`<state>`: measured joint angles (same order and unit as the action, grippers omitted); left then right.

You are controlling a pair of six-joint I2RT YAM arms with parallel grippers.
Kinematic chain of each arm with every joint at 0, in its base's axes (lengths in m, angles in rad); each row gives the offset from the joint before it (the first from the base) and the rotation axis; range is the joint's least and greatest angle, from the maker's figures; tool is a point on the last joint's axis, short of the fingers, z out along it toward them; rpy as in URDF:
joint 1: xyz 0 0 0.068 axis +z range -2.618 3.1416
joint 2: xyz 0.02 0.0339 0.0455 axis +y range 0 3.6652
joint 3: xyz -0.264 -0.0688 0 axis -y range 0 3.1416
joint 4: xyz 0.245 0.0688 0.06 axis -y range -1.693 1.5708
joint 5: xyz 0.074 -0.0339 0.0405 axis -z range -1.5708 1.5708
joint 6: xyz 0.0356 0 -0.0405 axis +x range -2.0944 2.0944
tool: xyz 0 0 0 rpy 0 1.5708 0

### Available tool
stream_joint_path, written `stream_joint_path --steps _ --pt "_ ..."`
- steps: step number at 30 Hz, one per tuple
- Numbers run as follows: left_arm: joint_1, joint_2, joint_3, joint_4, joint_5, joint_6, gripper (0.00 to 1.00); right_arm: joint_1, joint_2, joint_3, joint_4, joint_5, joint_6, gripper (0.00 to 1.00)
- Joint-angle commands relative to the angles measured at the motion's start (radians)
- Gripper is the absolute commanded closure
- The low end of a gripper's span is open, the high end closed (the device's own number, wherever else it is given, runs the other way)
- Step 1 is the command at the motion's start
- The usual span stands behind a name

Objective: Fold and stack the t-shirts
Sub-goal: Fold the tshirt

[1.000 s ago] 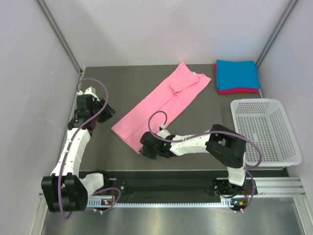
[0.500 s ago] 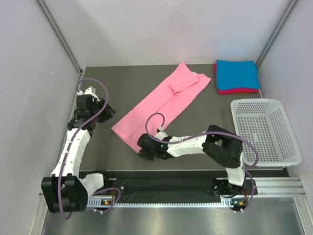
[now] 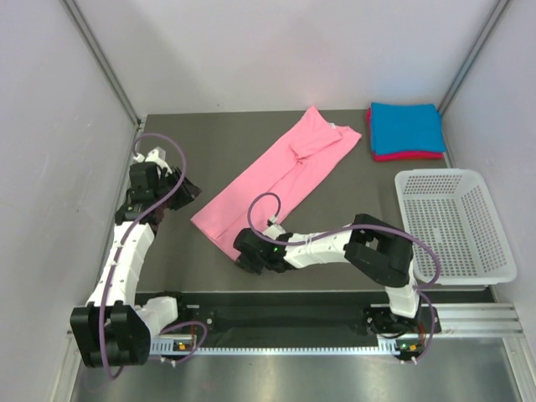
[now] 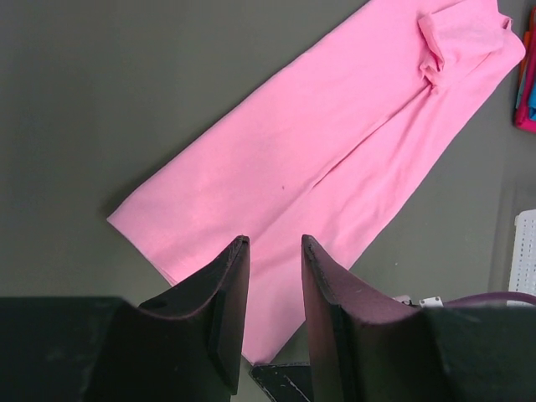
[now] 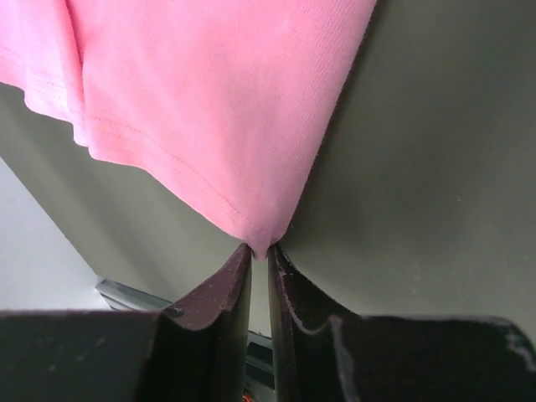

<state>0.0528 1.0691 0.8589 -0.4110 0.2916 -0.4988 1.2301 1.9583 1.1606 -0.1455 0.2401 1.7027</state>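
The pink t-shirt (image 3: 280, 180) is laid out as a long folded strip, running diagonally across the table (image 3: 193, 138) from near left to far right. A sleeve is seen doubled over at its far end. Its nearest corner is pinched between the fingertips of the right gripper (image 5: 260, 251), whose jaws are drawn almost together on the cloth, low at the table surface. The left gripper (image 4: 272, 243) is held above the table, left of the strip. Its jaws are parted by a moderate gap and nothing is caught between them.

The blue t-shirt (image 3: 406, 126) is folded and stacked on the magenta-red t-shirt (image 3: 410, 156) in the far right corner; only a red edge is exposed. The white mesh basket (image 3: 440, 173) is set on the near side of that stack, at the right edge, well apart from the pink strip.
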Motion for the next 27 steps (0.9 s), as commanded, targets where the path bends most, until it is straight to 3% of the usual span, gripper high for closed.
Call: stream_joint_path --steps 1,2,3,15,20,27 --pt "0.002 -0.024 -0.004 0.040 0.011 0.016 0.64 0.014 0.021 0.001 -0.006 0.039 0.003 0.87" --pt "0.004 -0.026 -0.004 0.040 0.004 0.020 0.64 0.012 0.019 -0.002 -0.005 0.041 0.000 0.89" --pt "0.004 -0.027 -0.004 0.040 0.004 0.022 0.64 0.012 0.016 -0.002 -0.003 0.045 -0.008 1.00" --pt "-0.034 -0.067 -0.015 -0.009 0.027 0.055 0.61 0.020 -0.071 -0.120 0.026 0.079 -0.116 1.00" --pt "-0.177 -0.077 0.014 -0.094 -0.206 0.103 0.55 0.042 -0.123 -0.217 0.034 0.087 -0.155 1.00" --pt "-0.186 -0.058 0.011 -0.098 -0.143 0.088 0.54 0.060 -0.209 -0.320 0.032 0.099 -0.193 1.00"
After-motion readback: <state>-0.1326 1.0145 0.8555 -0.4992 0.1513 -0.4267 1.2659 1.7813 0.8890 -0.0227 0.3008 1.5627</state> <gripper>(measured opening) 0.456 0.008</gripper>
